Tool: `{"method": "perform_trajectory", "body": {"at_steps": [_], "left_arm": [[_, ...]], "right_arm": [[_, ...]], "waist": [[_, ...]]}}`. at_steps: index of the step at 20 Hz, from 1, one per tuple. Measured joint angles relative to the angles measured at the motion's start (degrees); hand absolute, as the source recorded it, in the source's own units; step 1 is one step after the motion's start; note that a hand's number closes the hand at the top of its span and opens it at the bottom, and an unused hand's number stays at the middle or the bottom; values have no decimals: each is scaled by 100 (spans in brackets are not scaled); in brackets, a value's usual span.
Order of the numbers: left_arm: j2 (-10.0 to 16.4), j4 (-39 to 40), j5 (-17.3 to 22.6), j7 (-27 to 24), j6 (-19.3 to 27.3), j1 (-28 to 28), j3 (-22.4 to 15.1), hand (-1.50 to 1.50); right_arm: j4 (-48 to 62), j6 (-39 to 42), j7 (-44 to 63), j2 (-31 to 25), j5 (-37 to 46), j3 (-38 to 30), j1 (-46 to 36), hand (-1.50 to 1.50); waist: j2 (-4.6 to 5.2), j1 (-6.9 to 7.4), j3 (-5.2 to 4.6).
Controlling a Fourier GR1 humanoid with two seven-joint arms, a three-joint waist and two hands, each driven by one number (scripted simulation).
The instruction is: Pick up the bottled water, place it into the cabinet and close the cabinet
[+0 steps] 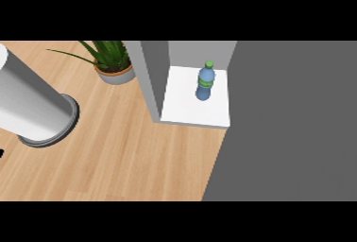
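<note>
— Where's the bottle [205, 83]?
— Already in the cabinet [150, 80], upright on the white shelf [195, 113], cap up, set toward the back, away from the front edge
— And your robot hands?
— My right robot hand shows nowhere. A black sliver at the left edge may be my left robot hand [2, 152]; whether it's spread or curled I cannot tell
— So what's left?
— Closing, I'd judge. The broad grey panel [286, 123] on the right looks like the door, so it lies on my right arm's side, and the bottle seems to stand clear of its swing
</note>
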Motion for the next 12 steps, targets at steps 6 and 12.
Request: {"method": "perform_trajectory", "body": {"at_steps": [6, 12], "left_arm": [[141, 90, 117, -54, -298, 117, 249, -150], [263, 192, 235, -123, -675, 246, 483, -150]], "right_arm": [[200, -780, 525, 511, 467, 110, -1019, 150], [772, -1513, 1257, 1360, 741, 589, -2263, 150]], "waist": [[49, 109, 13], [114, 265, 36]]}}
